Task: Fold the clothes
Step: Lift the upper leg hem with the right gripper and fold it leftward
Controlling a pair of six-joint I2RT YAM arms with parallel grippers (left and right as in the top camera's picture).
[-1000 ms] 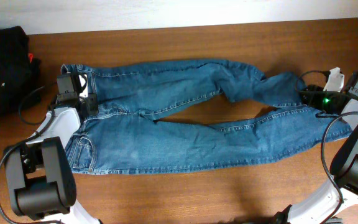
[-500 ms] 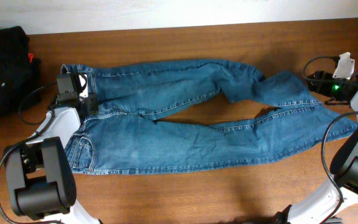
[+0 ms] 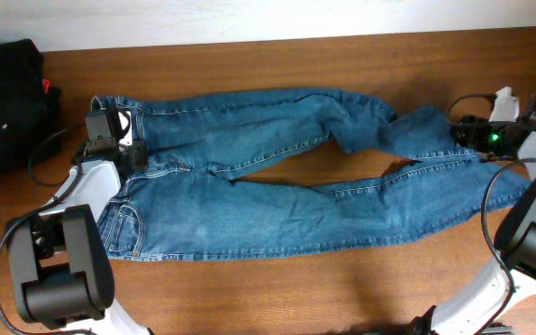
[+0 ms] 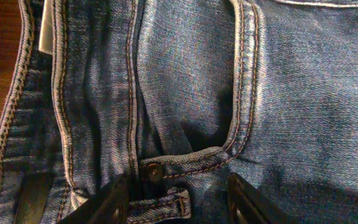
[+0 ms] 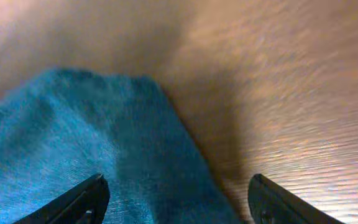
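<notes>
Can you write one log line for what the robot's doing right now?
medium-blue denim jeans: spread out, unfolded | left gripper: open, over pocket | right gripper: open, at leg end | fold: not started

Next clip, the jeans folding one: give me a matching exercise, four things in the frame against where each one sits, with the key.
Things:
1. jeans
2. black garment pile
3. left gripper
4. right gripper

Places:
A. back left corner of the table
B. over the waistband and pocket area
C. over a leg end, near the table's right side
D. spread lengthwise across the table's middle

Pairs: 1-D, 2-A, 3-B, 4-C
</notes>
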